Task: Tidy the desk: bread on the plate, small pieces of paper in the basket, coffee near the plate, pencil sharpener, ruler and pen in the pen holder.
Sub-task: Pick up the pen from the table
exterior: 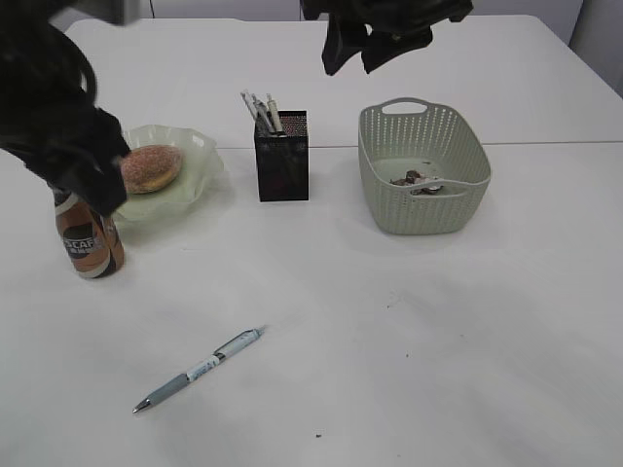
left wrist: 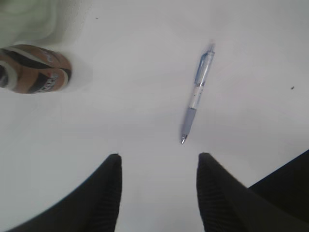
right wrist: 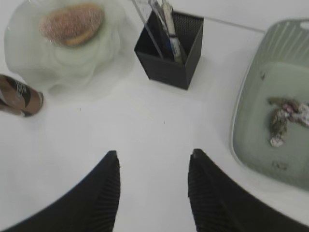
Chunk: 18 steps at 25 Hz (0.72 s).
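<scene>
Desk (exterior: 467, 321): plate (exterior: 200, 161) at left rear, bread (exterior: 151, 167) on it; coffee (exterior: 88, 241) upright just in front of plate's left side; pen holder (exterior: 281, 161) centre rear; basket (exterior: 421, 165) to its right, paper pieces (exterior: 419, 182) inside; pen (exterior: 200, 369) lying loose at front left.

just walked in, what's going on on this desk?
Two-arm desk tidy, nearly done. Bread sits on the plate, coffee stands beside it, paper scraps lie in the basket, and the pen holder already holds items. One pen lies loose on the desk. Both tools, left and right, are open and empty.
</scene>
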### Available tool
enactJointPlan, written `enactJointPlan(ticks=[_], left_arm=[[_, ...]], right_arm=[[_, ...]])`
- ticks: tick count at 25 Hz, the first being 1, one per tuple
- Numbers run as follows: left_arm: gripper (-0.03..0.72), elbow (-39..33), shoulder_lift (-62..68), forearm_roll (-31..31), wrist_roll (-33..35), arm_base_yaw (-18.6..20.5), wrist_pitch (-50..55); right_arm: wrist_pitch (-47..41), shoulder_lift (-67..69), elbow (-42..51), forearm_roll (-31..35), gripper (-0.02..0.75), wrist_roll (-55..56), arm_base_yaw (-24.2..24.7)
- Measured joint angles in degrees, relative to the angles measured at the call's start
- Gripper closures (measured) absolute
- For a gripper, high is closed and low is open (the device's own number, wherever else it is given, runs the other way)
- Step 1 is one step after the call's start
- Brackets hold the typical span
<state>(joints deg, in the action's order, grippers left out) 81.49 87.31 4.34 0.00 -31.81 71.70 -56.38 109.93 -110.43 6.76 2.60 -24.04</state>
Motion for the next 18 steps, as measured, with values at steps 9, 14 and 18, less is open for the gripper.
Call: enactJointPlan(ticks=[9,14,18], left_arm=[[0.318,0.0,16.6,-0.3,1.8,-0.6,-3.5],[0.318,0.0,24.7,-1.7,4.0,-0.6,-6.1],[0.340,0.0,29.2,-3.6,4.4,-0.9,-7.0]], right_arm=[[-14.7,-0.1,-1.5,0.0,0.391,0.4,0.0],[-14.8,-0.1,-1.5,0.0,0.391,0.4,0.0],[-14.9,-0.1,-1.5,-1.1,0.391,0.4,0.0]])
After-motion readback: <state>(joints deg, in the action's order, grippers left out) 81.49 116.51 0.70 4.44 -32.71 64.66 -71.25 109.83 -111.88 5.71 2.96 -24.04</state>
